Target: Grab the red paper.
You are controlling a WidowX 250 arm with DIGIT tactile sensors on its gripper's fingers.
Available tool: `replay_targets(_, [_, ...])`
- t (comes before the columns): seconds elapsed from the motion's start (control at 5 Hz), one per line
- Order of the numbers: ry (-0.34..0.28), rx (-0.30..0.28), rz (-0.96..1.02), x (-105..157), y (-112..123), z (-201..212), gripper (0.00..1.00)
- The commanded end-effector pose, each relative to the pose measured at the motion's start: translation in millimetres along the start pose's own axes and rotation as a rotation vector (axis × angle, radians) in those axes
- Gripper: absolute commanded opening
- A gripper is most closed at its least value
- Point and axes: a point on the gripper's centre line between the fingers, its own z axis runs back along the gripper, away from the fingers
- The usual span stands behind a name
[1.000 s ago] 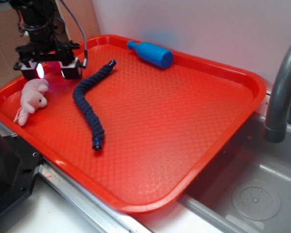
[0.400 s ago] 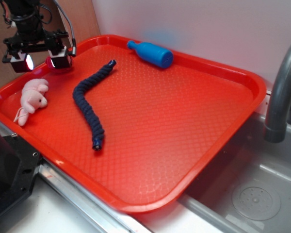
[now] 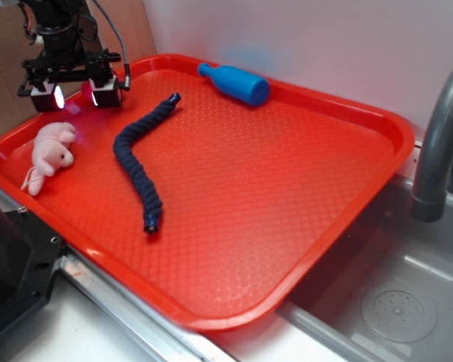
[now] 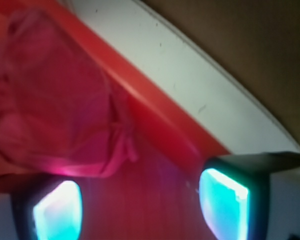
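The red paper (image 4: 55, 100) shows in the wrist view as a dark-red wrinkly lump at the upper left. It lies on the orange-red tray floor, just ahead of my left finger pad (image 4: 57, 212) and not between the pads. My gripper (image 4: 140, 200) is open, with only bare tray floor between its fingers. In the exterior view the gripper (image 3: 72, 98) hovers over the tray's back-left corner and hides most of the paper.
On the orange-red tray (image 3: 287, 226) are a pink plush toy (image 3: 51, 151) just in front of the gripper, a dark blue rope toy (image 3: 140, 162) and a blue bottle (image 3: 238, 83). The tray rim (image 4: 155, 110) and brown cardboard lie close behind. A sink (image 3: 408, 302) and faucet (image 3: 438, 151) stand at right.
The gripper swung left toward the back corner, then came back a little to the right. It stayed open throughout. The toys have not moved.
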Motion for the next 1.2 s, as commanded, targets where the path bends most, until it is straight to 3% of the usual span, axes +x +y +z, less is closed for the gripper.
replay_targets(0.0, [-0.038,0.012,0.001,14.2,1.2,-4.9,1.00])
replay_targets(0.4, [-0.012,0.018,-0.008,17.2,-7.0,-21.8,1.00])
replay_targets(0.6, [-0.024,0.027,-0.008,19.0,-7.2,-20.9,0.00])
replay_targets(1.0, [-0.019,0.018,-0.007,18.0,-4.4,-21.5,0.00])
